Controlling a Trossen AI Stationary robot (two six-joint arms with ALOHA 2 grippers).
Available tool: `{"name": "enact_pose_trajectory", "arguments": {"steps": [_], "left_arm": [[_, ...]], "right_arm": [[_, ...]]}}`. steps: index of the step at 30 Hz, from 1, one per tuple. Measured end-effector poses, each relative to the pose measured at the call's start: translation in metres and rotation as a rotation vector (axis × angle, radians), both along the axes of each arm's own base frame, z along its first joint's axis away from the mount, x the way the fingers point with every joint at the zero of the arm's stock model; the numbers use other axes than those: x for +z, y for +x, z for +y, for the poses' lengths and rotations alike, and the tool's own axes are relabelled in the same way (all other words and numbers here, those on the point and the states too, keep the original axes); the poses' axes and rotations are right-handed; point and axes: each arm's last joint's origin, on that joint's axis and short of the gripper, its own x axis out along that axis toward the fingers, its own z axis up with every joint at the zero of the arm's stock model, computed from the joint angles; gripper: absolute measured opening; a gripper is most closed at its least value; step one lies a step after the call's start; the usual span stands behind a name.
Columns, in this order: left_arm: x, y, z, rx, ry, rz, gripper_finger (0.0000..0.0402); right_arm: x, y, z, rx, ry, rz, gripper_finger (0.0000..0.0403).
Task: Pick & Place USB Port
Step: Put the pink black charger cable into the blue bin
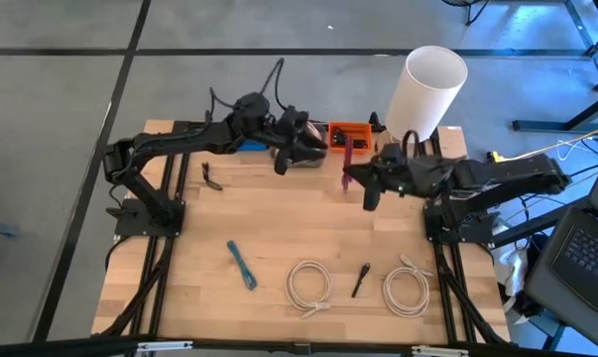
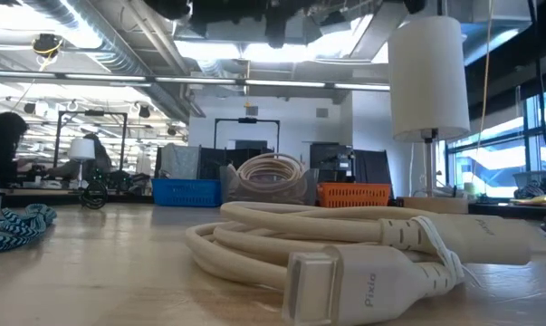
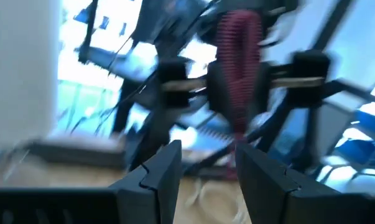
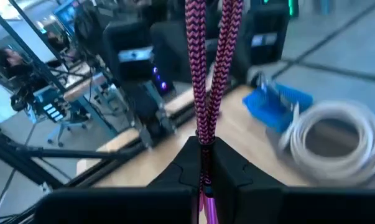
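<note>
A magenta braided USB cable [image 1: 347, 164] is held doubled in my right gripper [image 1: 354, 183], which is shut on it over the table's far middle, near the orange bin [image 1: 350, 132]. In the right wrist view two strands [image 4: 206, 68] run away from the fingers. My left gripper [image 1: 316, 154] is open and empty just to the left of the cable, by the far bins. The left wrist view shows the cable [image 3: 239, 59] straight ahead, beyond the open fingers [image 3: 164, 177]. My right gripper pinches the doubled cable below its fold [image 4: 203, 148] between its two shut fingers, both strands together. The fingers come roughly level from the table's right side. The two strands run out past the fingertips, and the cable looks clear of the table.
Along the far edge stand a blue bin [image 2: 186, 191], a clear bin with a white coil [image 2: 268, 179] and the orange bin [image 2: 354, 193]. A white lamp shade [image 1: 427, 87] stands at far right. Near the front lie a blue braided cable [image 1: 241, 265], two white coils [image 1: 308, 283] [image 1: 408, 288] and a black cable [image 1: 360, 280].
</note>
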Motion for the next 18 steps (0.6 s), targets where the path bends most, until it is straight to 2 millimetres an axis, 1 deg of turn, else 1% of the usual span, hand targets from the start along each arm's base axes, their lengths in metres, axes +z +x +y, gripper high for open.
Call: {"name": "enact_pose_trajectory", "arguments": {"steps": [4, 8, 11, 18], "left_arm": [[0.014, 0.000, -0.006, -0.032, 0.014, -0.128, 0.0143], [0.017, 0.000, -0.007, -0.034, 0.001, -0.149, 0.0143], [0.017, 0.000, -0.007, -0.034, 0.001, -0.150, 0.0143], [0.018, 0.000, -0.007, -0.035, -0.001, -0.149, 0.0143]], "right_arm": [[0.016, 0.005, -0.008, 0.011, -0.066, -0.015, 0.0013], [0.025, 0.016, -0.014, 0.043, -0.101, -0.009, 0.0013], [0.026, 0.025, -0.019, 0.059, -0.112, 0.004, 0.0013], [0.017, 0.050, -0.028, 0.091, -0.099, 0.055, 0.0013]]}}
